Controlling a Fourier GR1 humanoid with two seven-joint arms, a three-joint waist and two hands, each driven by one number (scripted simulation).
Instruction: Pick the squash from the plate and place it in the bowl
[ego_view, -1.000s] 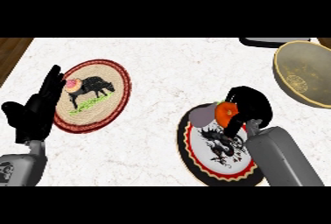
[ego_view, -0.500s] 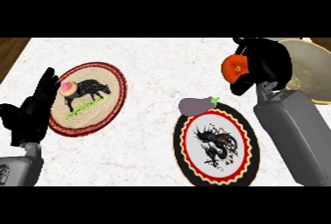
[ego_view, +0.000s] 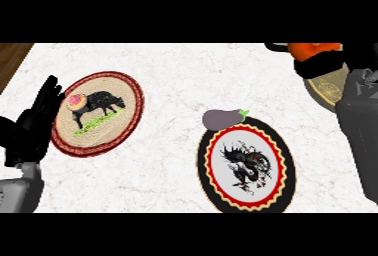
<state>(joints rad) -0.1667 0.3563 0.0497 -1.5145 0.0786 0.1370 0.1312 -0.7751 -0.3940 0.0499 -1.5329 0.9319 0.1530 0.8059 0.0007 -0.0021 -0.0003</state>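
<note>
One squash (ego_view: 314, 49), orange, likely stiff, smooth and light, sits clamped in the right hand's (ego_view: 325, 62) curled fingers over the bowl (ego_view: 328, 89), best held around its middle; left hand (ego_view: 33, 125) rests open.

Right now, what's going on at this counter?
The right hand has its fingers curled round the orange squash and holds it at the top right, over the bowl, which the arm mostly hides. The plate with the black creature has nothing on it; an eggplant lies at its upper rim. The left hand rests open at the left edge beside a second plate that carries a small pink item.
</note>
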